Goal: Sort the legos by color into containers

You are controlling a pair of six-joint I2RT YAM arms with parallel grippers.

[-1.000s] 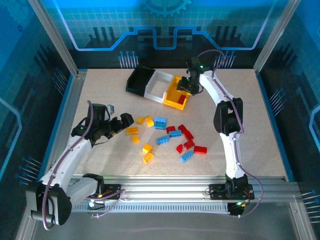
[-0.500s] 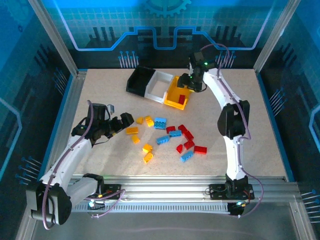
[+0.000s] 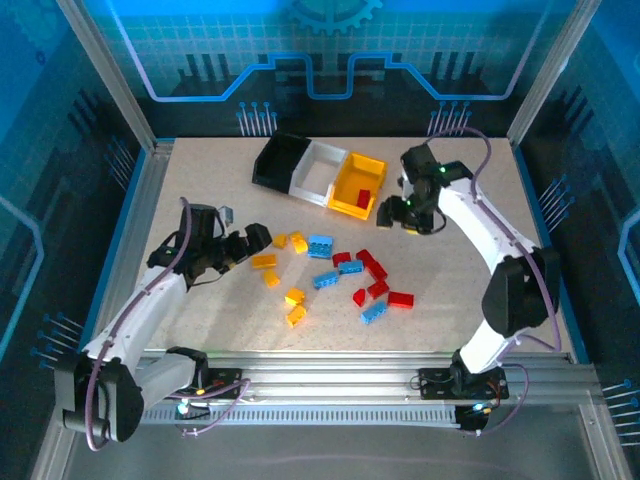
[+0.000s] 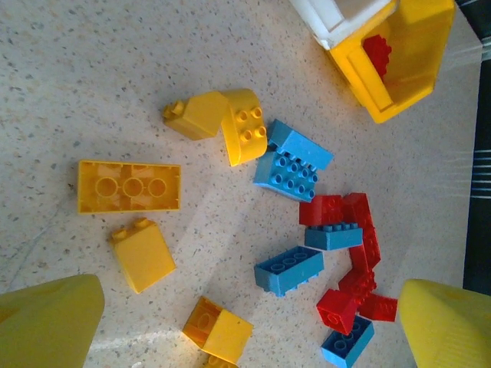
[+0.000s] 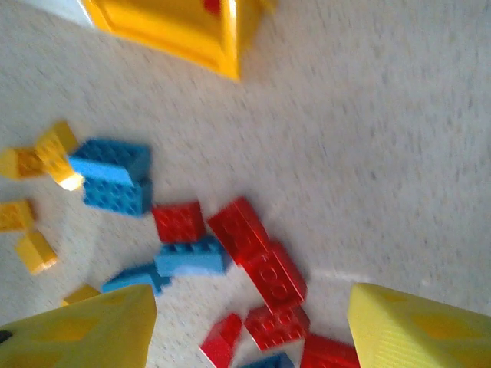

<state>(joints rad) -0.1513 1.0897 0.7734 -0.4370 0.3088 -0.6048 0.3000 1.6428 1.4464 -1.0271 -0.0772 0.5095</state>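
One red lego (image 3: 363, 198) in yellow bin (image 3: 343, 186) | we judge reds underway | right tool (image 3: 396, 214) and left tool (image 3: 248, 245) released, empty | next: grasp red brick (image 3: 400, 299)

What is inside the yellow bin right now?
One red brick lies in the yellow bin, toward its right side in the top view. The rest of the visible floor is bare; the near wall covers a strip of floor.
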